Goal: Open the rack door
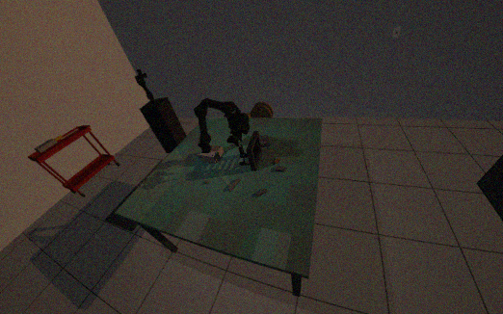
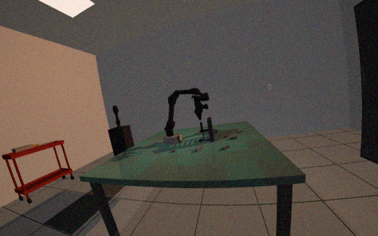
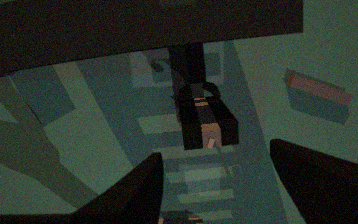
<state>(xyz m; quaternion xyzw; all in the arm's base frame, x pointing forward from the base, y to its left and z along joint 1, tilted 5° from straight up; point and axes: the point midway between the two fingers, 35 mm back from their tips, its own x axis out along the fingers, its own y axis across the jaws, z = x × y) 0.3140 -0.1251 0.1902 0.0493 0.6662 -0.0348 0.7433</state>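
Note:
The dark rack door and frame [image 1: 251, 151] [image 2: 210, 129] stand upright on the table; their top crosses the upper wrist view as a dark bar [image 3: 130, 30]. I cannot tell door from frame or how far the door is turned. The dark upright handle [image 2: 201, 127] stands on the robot-base side of it. From above, what looks like the handle [image 3: 208, 117] is a black piece with an orange and pinkish strip. My gripper [image 2: 200, 119] [image 3: 216, 153] points down just above the handle, fingers apart and open, nothing held. Contact is not visible.
The green table [image 1: 262, 217] [image 2: 182, 168] bears several small blocks, among them one block [image 1: 233, 185] [image 2: 199, 148], another block [image 1: 260, 193] [image 2: 226, 148] and a dark block [image 1: 278, 169] [image 2: 233, 137]. A pinkish block [image 3: 320, 90] lies right in the wrist view. The pale box [image 2: 171, 140] is by the arm's base.

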